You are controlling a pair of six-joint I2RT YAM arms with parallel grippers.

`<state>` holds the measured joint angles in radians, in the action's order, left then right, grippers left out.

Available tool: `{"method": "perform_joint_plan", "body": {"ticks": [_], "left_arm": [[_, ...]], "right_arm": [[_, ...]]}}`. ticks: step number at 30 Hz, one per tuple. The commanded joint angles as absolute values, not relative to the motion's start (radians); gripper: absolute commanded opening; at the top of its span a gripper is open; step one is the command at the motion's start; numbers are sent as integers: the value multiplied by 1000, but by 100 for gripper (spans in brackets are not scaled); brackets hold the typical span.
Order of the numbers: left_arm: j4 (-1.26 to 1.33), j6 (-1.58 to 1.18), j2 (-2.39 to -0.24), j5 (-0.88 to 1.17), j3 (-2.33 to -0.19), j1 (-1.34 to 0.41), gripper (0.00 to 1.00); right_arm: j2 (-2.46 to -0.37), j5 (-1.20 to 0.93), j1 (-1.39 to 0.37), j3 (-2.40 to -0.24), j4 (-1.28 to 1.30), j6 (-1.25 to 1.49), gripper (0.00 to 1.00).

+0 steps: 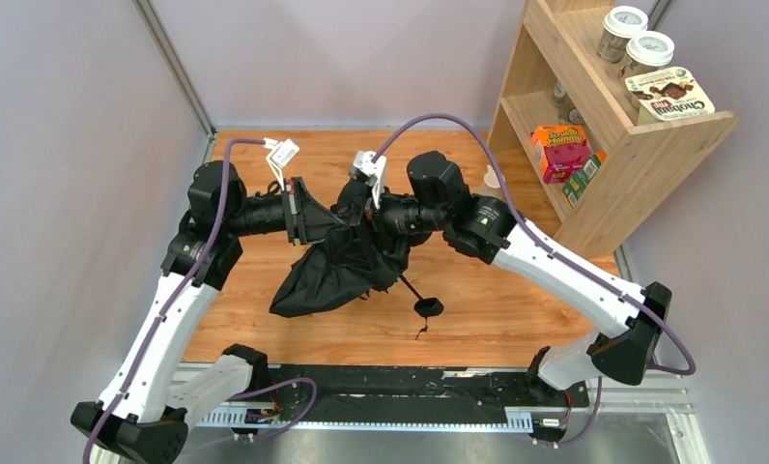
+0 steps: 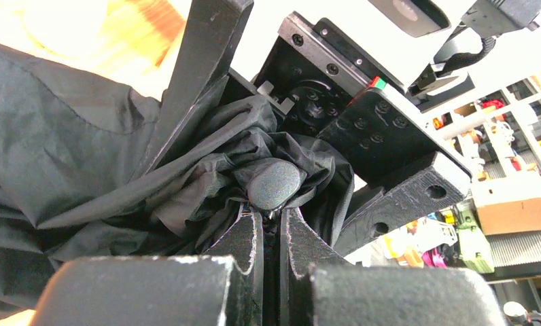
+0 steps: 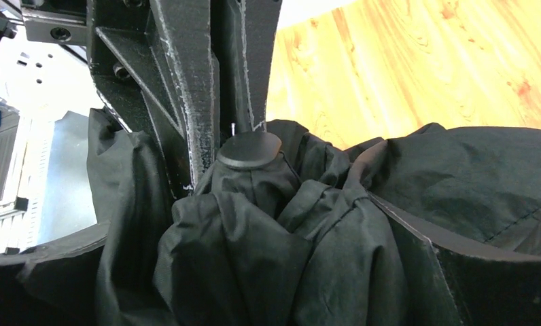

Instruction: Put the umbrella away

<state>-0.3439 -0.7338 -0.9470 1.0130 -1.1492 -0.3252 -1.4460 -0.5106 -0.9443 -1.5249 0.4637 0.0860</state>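
Observation:
The umbrella lies half collapsed on the wooden table, its black canopy bunched up. Its thin shaft runs right and toward me to the small knob handle. My left gripper is shut just under the umbrella's round tip cap, pinching the neck and the fabric there. In the top view it meets my right gripper over the canopy's top. My right gripper is open wide, one finger on each side of the gathered canopy. The cap also shows in the right wrist view.
A wooden shelf unit stands at the back right, holding jars and snack boxes. Grey walls close the table's left and back sides. A black rail runs along the near edge between the arm bases.

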Motion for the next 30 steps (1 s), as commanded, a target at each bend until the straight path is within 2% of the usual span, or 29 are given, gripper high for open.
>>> {"method": "perform_joint_plan", "body": {"ticks": [1,3,8,9,12,18,23,24,25,26,30], "left_arm": [[-153,-759,-902,1080,-1178,-333,0],[-152,-759,-897,1083,-1177,-333,0],[-150,-753,-881,1089,-1174,-333,0],[-150,-752,-876,1089,-1172,-333,0],[-161,-738,-864,1086,-1169,-333,0],[-186,-715,-854,1075,-1169,-333,0],[-242,-678,-853,1028,-1198,-333,0],[-317,-658,-862,1013,-1210,-333,20],[-380,-605,-867,967,-1256,-331,36],[-464,-583,-873,944,-1299,-331,70],[-661,-493,-842,767,-1390,-331,72]], "right_arm": [[-1479,-592,-980,-1474,388,110,94],[-1496,-629,-986,-1485,379,126,88],[-1531,-630,-1003,-1480,350,152,81],[-1540,-630,-1003,-1486,351,161,72],[-1548,-664,-1011,-1496,325,187,56],[-1519,-652,-1022,-1463,273,215,1],[-1456,-591,-1022,-1402,229,222,0],[-1441,-556,-1020,-1382,222,225,0],[-1419,-513,-1017,-1362,219,230,0],[-1398,-491,-1009,-1344,216,230,0],[-1326,-394,-962,-1278,215,256,0]]}}
